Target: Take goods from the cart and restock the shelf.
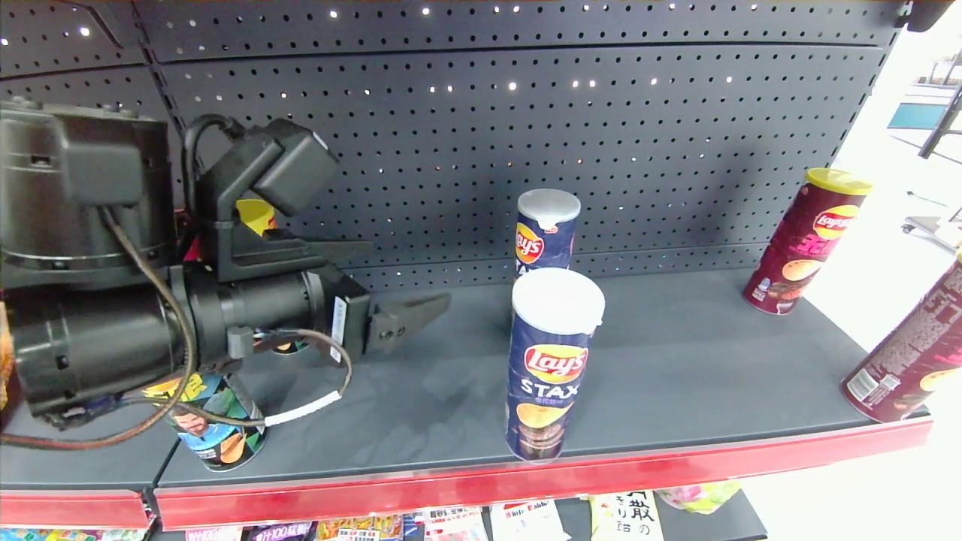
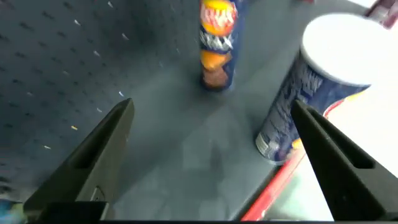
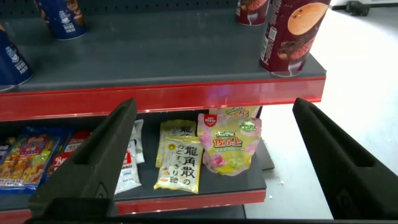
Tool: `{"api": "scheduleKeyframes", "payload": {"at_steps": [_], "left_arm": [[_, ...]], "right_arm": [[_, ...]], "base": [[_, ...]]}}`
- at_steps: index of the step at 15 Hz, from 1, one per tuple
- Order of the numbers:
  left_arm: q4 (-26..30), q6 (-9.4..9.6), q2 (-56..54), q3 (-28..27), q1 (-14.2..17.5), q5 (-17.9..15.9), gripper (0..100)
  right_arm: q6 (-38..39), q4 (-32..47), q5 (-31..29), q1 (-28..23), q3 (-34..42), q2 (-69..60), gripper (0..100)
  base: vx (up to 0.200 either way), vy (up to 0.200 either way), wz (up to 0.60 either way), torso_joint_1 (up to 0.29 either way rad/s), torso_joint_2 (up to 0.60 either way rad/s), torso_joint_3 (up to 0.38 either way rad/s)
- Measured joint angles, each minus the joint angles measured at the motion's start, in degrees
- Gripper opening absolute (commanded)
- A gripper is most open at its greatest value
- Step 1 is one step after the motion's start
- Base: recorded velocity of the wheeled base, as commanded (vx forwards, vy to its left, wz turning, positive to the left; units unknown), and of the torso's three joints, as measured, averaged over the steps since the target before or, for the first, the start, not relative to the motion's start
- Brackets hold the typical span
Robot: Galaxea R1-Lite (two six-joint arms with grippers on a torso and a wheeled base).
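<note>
Black left gripper (image 1: 412, 314) hovers over the shelf (image 1: 676, 361) near its left end, fingers spread wide, holding nothing. To its right a blue chip can (image 1: 555, 361) stands at the front edge, with a second blue can (image 1: 546, 233) behind it. The right gripper (image 3: 214, 106), also wide apart and empty, faces the shelf's red front edge.

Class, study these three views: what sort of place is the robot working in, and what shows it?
Most likely a shop aisle, or a mock-up of one: a pegboard back panel, a grey shelf with a red front strip holding crisp canisters, and snack packets lower down.
</note>
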Motion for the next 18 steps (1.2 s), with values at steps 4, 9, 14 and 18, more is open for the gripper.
{"api": "scheduleKeyframes", "payload": {"at_steps": [4,9,14,18], "left_arm": [[3.12,0.05,2.4,0.72,-0.59,2.28,100],[3.41,0.06,5.16,3.21,-1.41,2.49,100],[3.28,0.2,7.85,5.96,-1.51,2.41,100],[3.04,0.24,10.84,6.14,-3.15,2.44,100]], "right_arm": [[0.0,0.02,0.0,0.0,0.0,0.0,100],[-0.01,0.02,0.0,0.0,0.0,0.0,100],[-0.01,0.0,0.0,0.0,0.0,0.0,100],[-0.01,0.02,0.0,0.0,0.0,0.0,100]], "base": [[0.0,0.0,0.0,0.0,0.0,0.0],[0.0,0.0,0.0,0.0,0.0,0.0],[0.0,0.0,0.0,0.0,0.0,0.0],[0.0,0.0,0.0,0.0,0.0,0.0]]}}
